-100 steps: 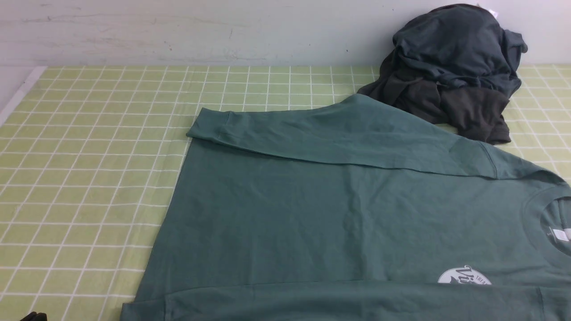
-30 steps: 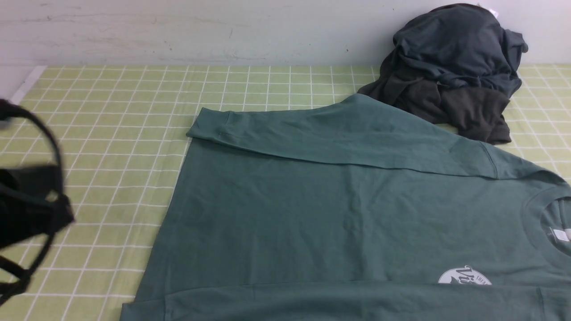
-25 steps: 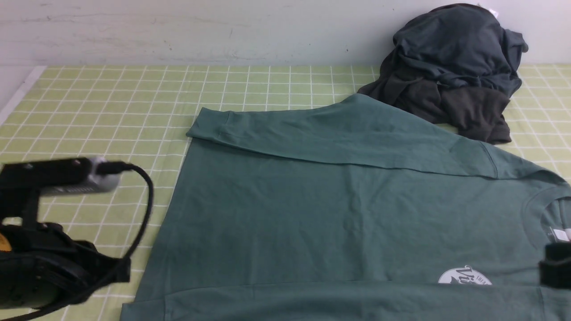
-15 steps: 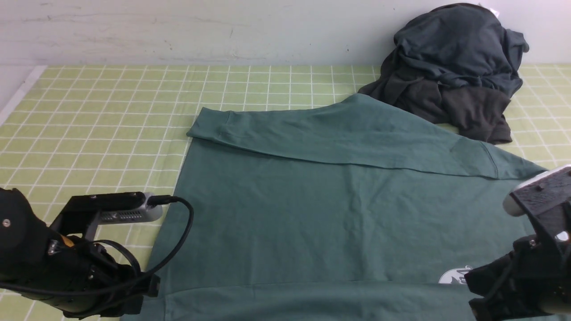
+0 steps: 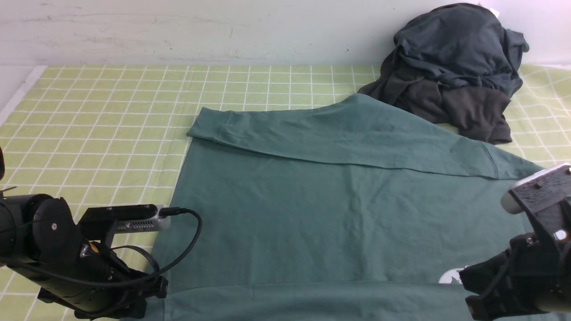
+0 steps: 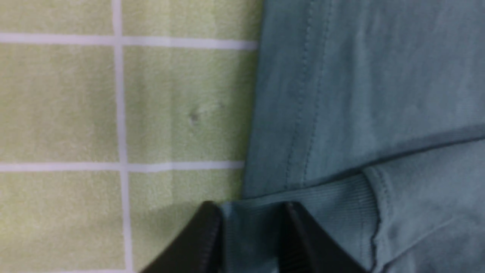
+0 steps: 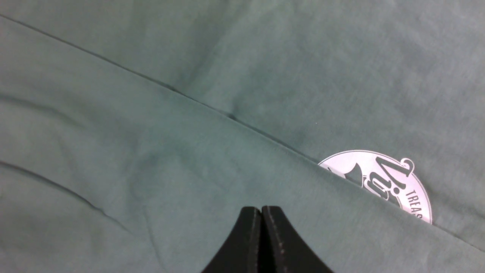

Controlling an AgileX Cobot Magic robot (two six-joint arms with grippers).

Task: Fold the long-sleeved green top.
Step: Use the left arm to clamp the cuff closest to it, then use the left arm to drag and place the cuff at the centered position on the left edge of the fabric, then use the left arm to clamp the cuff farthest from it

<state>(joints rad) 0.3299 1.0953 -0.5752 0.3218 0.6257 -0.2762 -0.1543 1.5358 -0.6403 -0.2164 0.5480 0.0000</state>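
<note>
The green long-sleeved top (image 5: 312, 214) lies flat on the desk (image 5: 89, 111), sleeves folded across; we judge body folds outstanding. Left claw (image 6: 252, 235) stands narrowly parted astride the ribbed cuff (image 6: 329, 204); right claw (image 7: 261, 235) closed, empty.

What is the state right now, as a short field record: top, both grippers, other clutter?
green top: flat on the checked cloth, sleeves folded across the body
left gripper: open, jaws either side of the ribbed cuff
right gripper: shut, holding nothing, tips over the near sleeve beside the white logo
dark garments: heaped far right, by the top's far edge
</note>
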